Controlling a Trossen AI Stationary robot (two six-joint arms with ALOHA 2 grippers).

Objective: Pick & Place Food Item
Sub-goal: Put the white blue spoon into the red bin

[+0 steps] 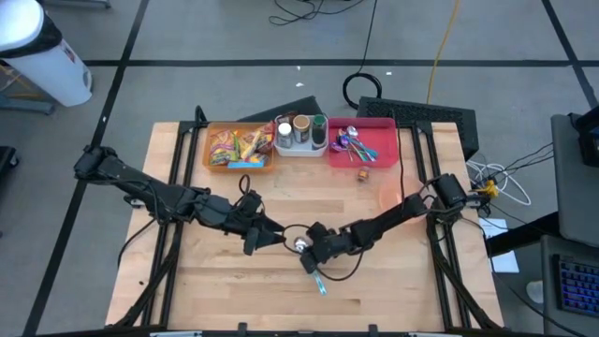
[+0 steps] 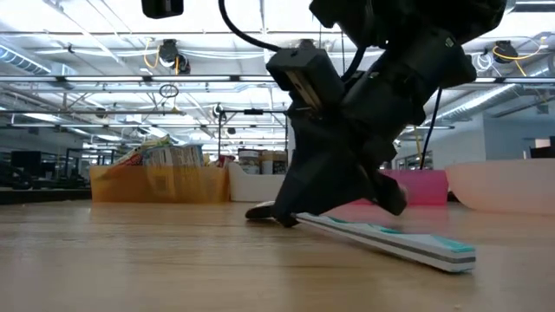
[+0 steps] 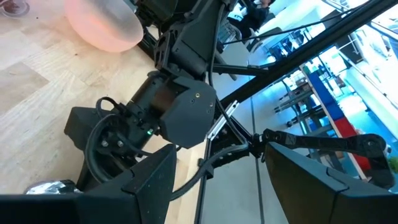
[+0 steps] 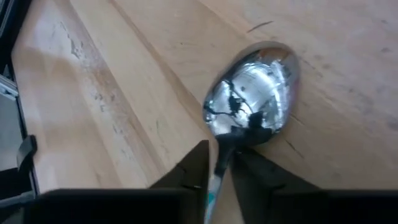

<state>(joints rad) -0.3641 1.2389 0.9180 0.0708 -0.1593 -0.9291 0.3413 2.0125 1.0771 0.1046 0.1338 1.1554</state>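
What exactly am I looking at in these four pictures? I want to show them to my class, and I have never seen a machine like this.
It is a robot with two dark arms working at a wooden table. One picture looks straight down from above, one looks level across the tabletop, and two come from cameras on the arms' wrists.

At the table's far edge stand an orange bin of snack packets, a white tray of jars, and a pink bin of utensils; a pale pink bowl sits nearer.

The right gripper is pinching the neck of a metal spoon, whose bowl rests on the wood and whose teal and white handle trails behind. The left gripper waits well above the table, open and empty.
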